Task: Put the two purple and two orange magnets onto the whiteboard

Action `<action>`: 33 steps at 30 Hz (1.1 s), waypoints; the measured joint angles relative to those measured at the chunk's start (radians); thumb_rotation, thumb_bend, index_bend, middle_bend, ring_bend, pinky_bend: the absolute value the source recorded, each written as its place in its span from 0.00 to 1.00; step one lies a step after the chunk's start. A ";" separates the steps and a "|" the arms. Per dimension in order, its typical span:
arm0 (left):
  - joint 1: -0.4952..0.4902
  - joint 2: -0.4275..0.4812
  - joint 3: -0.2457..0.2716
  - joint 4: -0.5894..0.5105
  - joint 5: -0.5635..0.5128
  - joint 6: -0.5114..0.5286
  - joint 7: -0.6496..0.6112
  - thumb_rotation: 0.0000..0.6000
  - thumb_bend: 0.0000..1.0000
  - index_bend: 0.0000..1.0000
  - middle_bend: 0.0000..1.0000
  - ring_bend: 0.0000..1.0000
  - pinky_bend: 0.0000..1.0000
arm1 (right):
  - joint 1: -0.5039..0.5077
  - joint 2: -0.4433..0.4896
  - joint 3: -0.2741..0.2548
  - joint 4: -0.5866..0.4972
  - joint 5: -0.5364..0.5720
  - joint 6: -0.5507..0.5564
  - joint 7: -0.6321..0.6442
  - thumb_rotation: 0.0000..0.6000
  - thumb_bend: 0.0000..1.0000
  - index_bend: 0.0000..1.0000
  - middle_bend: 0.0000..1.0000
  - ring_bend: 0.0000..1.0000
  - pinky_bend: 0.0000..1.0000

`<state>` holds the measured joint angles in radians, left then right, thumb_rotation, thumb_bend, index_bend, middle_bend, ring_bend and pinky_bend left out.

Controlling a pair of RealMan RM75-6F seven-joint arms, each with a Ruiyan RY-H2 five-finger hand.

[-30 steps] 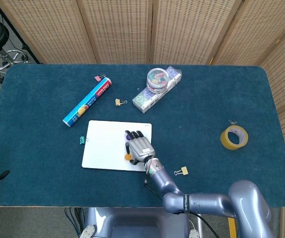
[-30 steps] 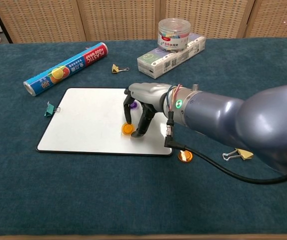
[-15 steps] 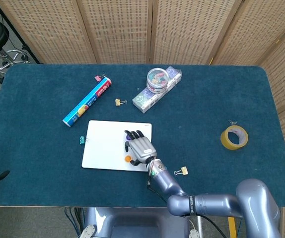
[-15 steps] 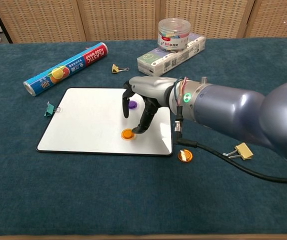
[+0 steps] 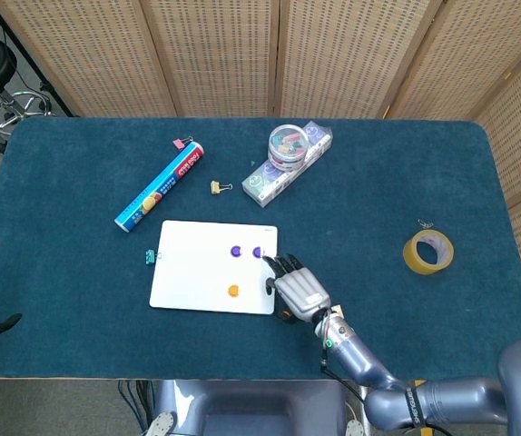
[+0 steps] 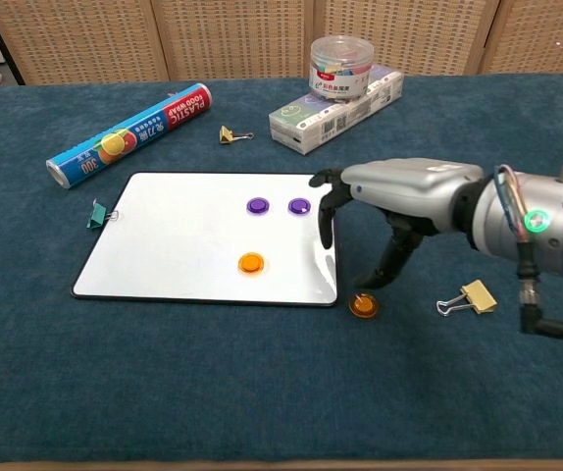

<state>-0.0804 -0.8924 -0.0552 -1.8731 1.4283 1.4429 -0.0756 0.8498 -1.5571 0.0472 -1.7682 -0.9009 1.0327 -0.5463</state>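
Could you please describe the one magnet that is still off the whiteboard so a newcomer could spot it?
Find the whiteboard. Just off its near right corner, on the cloth, lies an orange magnet below the right hand; the other orange magnet sits on the board.

Two purple magnets, two orange magnets, one whiteboard, five binder clips.

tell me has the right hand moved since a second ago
Yes. The right hand has shifted right, off the whiteboard, and now hangs over its right edge, above the orange magnet lying on the table.
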 measured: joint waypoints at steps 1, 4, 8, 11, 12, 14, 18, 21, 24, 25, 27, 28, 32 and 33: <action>0.000 0.000 0.000 0.000 0.000 0.001 0.000 1.00 0.07 0.00 0.00 0.00 0.00 | -0.010 0.003 -0.009 -0.003 -0.010 0.005 0.007 1.00 0.28 0.38 0.00 0.00 0.00; 0.001 -0.001 0.000 0.000 0.001 0.003 0.001 1.00 0.07 0.00 0.00 0.00 0.00 | -0.032 0.004 -0.023 0.000 -0.026 0.011 0.026 1.00 0.28 0.38 0.00 0.00 0.00; 0.003 0.000 0.001 0.001 0.006 0.006 -0.002 1.00 0.07 0.00 0.00 0.00 0.00 | -0.048 -0.010 -0.029 0.023 -0.024 0.004 0.035 1.00 0.28 0.38 0.00 0.00 0.00; 0.003 0.001 0.002 0.001 0.008 0.007 -0.006 1.00 0.07 0.00 0.00 0.00 0.00 | -0.054 -0.020 -0.029 0.040 -0.019 -0.002 0.035 1.00 0.28 0.38 0.00 0.00 0.00; 0.004 0.002 0.002 0.001 0.008 0.007 -0.008 1.00 0.07 0.00 0.00 0.00 0.00 | -0.055 -0.023 -0.028 0.044 -0.018 -0.003 0.035 1.00 0.28 0.38 0.00 0.00 0.00; 0.004 0.003 0.002 0.002 0.008 0.007 -0.010 1.00 0.07 0.00 0.00 0.00 0.00 | -0.061 -0.028 -0.026 0.051 -0.018 -0.003 0.036 1.00 0.28 0.38 0.00 0.00 0.00; 0.004 0.004 0.002 0.002 0.008 0.007 -0.012 1.00 0.07 0.00 0.00 0.00 0.00 | -0.071 -0.031 -0.024 0.053 -0.025 -0.001 0.043 1.00 0.28 0.38 0.00 0.00 0.00; 0.003 0.003 0.003 0.002 0.009 0.006 -0.010 1.00 0.07 0.00 0.00 0.00 0.00 | -0.079 -0.034 -0.024 0.052 -0.033 -0.002 0.048 1.00 0.28 0.39 0.00 0.00 0.00; 0.004 0.003 0.004 0.000 0.012 0.007 -0.009 1.00 0.07 0.00 0.00 0.00 0.00 | -0.083 -0.043 -0.023 0.058 -0.035 -0.010 0.053 1.00 0.28 0.39 0.00 0.00 0.00; 0.004 0.003 0.004 0.000 0.013 0.008 -0.009 1.00 0.07 0.00 0.00 0.00 0.00 | -0.084 -0.045 -0.022 0.060 -0.035 -0.013 0.054 1.00 0.28 0.39 0.00 0.00 0.00; 0.006 0.002 0.005 0.000 0.014 0.012 -0.008 1.00 0.07 0.00 0.00 0.00 0.00 | -0.087 -0.051 -0.022 0.067 -0.036 -0.016 0.057 1.00 0.28 0.39 0.00 0.00 0.00; 0.006 0.002 0.005 0.000 0.014 0.012 -0.007 1.00 0.07 0.00 0.00 0.00 0.00 | -0.089 -0.055 -0.022 0.071 -0.038 -0.017 0.058 1.00 0.28 0.39 0.00 0.00 0.00; 0.005 0.001 0.004 0.000 0.011 0.009 -0.005 1.00 0.07 0.00 0.00 0.00 0.00 | -0.097 -0.069 -0.021 0.087 -0.046 -0.016 0.060 1.00 0.28 0.40 0.00 0.00 0.00; 0.004 0.001 0.004 0.000 0.011 0.008 -0.004 1.00 0.07 0.00 0.00 0.00 0.00 | -0.099 -0.072 -0.018 0.090 -0.047 -0.017 0.061 1.00 0.28 0.40 0.00 0.00 0.00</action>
<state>-0.0764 -0.8915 -0.0510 -1.8734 1.4392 1.4509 -0.0800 0.7511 -1.6293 0.0292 -1.6781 -0.9476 1.0158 -0.4853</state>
